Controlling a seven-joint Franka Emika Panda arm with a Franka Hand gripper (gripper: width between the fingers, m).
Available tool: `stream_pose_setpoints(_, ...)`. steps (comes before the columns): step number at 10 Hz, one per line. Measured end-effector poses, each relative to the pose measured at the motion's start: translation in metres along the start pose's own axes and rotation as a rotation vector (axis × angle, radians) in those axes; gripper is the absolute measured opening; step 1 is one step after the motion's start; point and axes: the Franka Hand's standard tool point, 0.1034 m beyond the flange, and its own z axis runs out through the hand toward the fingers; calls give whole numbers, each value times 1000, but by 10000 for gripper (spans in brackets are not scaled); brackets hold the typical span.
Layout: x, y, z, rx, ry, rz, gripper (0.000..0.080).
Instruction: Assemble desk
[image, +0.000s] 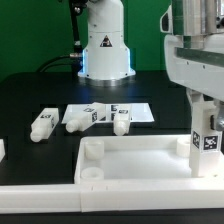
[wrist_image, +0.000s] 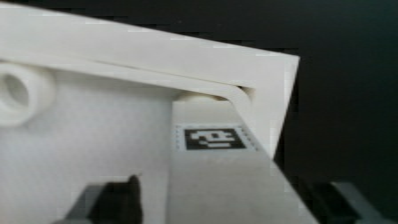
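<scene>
The white tabletop (image: 135, 165) fills the lower part of the exterior view, lying flat on the black table (image: 30, 95) with its rim up; two round sockets (image: 92, 150) (image: 92, 173) sit at its left end, one behind the other. At the right edge of the frame one leg (image: 208, 142) stands upright at the tabletop's near right corner, its black-and-white tag facing us. Whether it is seated in a socket there I cannot tell.

The gripper (image: 204, 118) hangs straight down over that leg from the upper right. In the wrist view its dark fingers (wrist_image: 118, 200) stand apart on either side of the tagged leg (wrist_image: 214, 138); a strip of black table shows between the leg and one finger, so the gripper (wrist_image: 222, 205) is spread and not clamped on it. The same view shows the tabletop's (wrist_image: 71, 150) corner and one socket (wrist_image: 15, 95).

Across the middle of the exterior view lie three loose legs – one alone at the left (image: 42, 123), two more (image: 85, 117) (image: 122, 121) lying on the marker board (image: 140, 112); the robot's base (image: 105, 50) rises behind them at upper centre.
</scene>
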Motion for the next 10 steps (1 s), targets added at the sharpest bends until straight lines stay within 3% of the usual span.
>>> stream_pose_setpoints(1,1,-3,-1,16,8,-231,544)
stream_pose_setpoints(3,-1,-3,-1,12,6,-416,643)
stream_pose_setpoints(5,0,-3,-1,11,7,-553,648)
stream_pose_setpoints(6,2,-3,-2,6,14,-690,648)
stream_pose_setpoints(7,7,-2,-4,-8,25,-995,649)
stream_pose_setpoints(8,7,-2,-3,-13,11,-1090,649)
stream_pose_setpoints(9,7,-1,-2,-12,11,-1043,637)
stream_pose_setpoints(10,7,-1,-2,-13,11,-1045,505)
